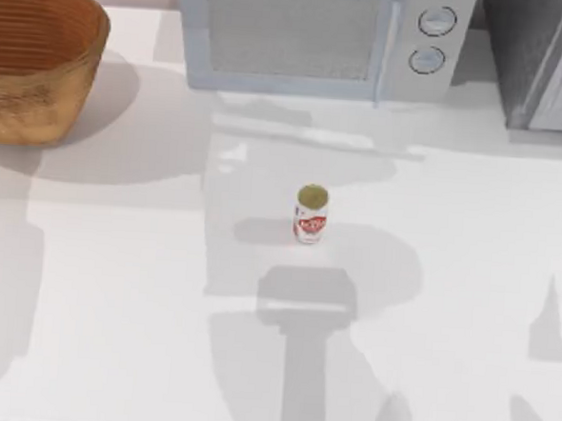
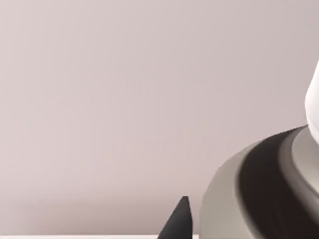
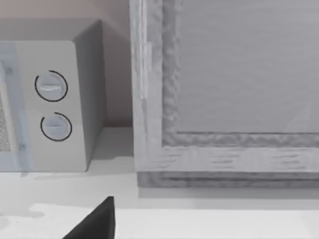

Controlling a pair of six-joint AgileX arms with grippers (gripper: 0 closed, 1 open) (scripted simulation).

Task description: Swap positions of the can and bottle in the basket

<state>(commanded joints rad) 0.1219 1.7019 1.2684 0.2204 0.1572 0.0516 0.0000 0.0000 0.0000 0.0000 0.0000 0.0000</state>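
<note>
At table centre: can (image 1: 310, 213) upright, apart from basket (image 1: 42, 62) at far left
Grippers: spread or pressed together, cannot tell
Approach: descend square over can; grasp mid-body, level

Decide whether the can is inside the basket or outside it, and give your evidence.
Outside. The can stands upright on the bare table near the middle, well apart from the basket at the far left corner.

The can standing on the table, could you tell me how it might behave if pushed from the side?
The can stands upright and narrow, so a high push would probably tip it. Once down, its round body would likely roll across the smooth white table.
</note>
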